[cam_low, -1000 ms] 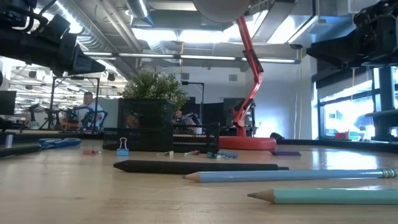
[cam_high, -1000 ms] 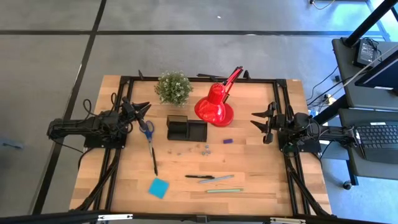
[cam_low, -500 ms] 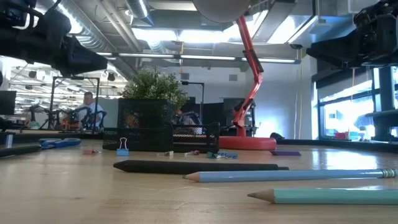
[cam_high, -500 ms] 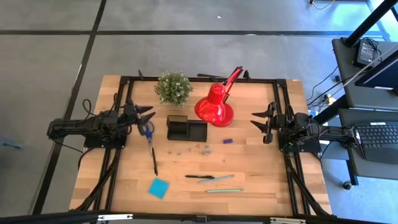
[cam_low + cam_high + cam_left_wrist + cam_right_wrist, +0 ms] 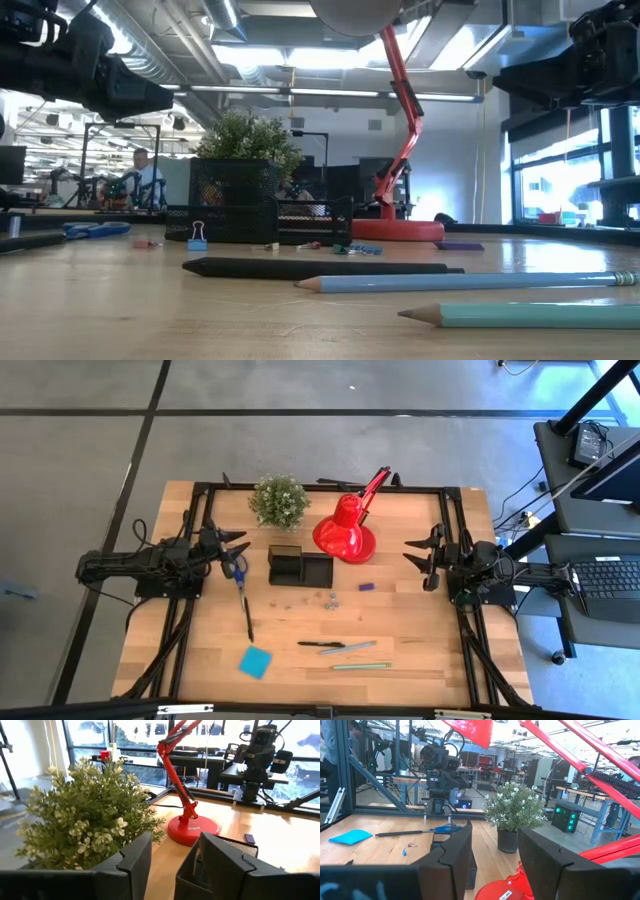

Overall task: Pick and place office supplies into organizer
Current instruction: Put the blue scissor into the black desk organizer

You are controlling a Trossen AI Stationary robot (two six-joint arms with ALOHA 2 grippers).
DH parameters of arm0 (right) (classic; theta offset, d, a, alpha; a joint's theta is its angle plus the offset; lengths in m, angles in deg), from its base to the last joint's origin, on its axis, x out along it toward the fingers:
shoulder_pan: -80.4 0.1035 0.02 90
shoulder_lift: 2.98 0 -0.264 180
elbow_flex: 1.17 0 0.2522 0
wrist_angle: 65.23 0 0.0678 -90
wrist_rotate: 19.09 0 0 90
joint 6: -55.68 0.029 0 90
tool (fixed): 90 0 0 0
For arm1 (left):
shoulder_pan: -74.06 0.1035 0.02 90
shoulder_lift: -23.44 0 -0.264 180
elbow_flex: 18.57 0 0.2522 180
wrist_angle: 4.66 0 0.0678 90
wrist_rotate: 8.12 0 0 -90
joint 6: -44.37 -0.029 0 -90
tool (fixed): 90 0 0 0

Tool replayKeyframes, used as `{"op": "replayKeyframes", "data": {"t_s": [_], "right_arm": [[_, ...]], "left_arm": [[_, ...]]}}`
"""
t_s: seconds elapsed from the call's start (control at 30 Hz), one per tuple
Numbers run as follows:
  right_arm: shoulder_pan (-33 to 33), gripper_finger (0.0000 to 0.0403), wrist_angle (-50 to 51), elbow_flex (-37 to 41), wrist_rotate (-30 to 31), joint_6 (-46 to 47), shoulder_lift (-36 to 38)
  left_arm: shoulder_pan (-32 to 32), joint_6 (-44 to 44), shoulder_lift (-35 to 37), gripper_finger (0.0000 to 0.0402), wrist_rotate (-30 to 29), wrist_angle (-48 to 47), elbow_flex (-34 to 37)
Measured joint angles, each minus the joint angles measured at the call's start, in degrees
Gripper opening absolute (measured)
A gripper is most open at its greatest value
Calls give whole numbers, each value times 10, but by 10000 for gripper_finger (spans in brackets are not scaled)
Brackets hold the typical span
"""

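The black mesh organizer (image 5: 298, 567) stands mid-table, in front of the plant. Left of it the blue-handled scissors (image 5: 238, 570) lie flat, with a black pen (image 5: 247, 618) and a blue sticky-note pad (image 5: 256, 661) nearer the front edge. A black pen (image 5: 320, 645) and two pencils (image 5: 352, 649) lie flat near the front. Small clips (image 5: 327, 598) and a purple piece (image 5: 366, 586) lie by the organizer. My left gripper (image 5: 237, 542) hangs open above the table's left side, just over the scissors' handles. My right gripper (image 5: 415, 552) waits open at the right side.
A green potted plant (image 5: 279, 500) and a red desk lamp (image 5: 346, 532) stand behind the organizer. Black frame rails (image 5: 320, 487) run around the table's edges. In the low view a person (image 5: 145, 178) sits in the room beyond.
My left gripper has opened its fingers partway and swung its tips a little toward the table's near edge, staying in place above the scissors. Nothing on the table has moved.
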Motion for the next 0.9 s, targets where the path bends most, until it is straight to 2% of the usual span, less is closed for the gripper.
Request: {"op": "replayKeyframes", "data": {"t_s": [0.17,0.33,0.47,0.6,0.7,0.9], "right_arm": [[0,162,0,0,0,0,0],[0,162,0,0,0,0,0],[0,162,0,0,0,0,0],[0,162,0,0,0,0,0],[0,162,0,0,0,0,0],[0,162,1,0,0,-2,0]], "left_arm": [[0,15,0,162,2,14,0],[0,16,-13,162,37,61,-1],[0,21,-58,161,40,60,-26],[-1,28,-133,162,23,53,-75],[-1,60,-197,160,-7,1,-136],[-1,184,-334,160,-80,-245,-294]]}}
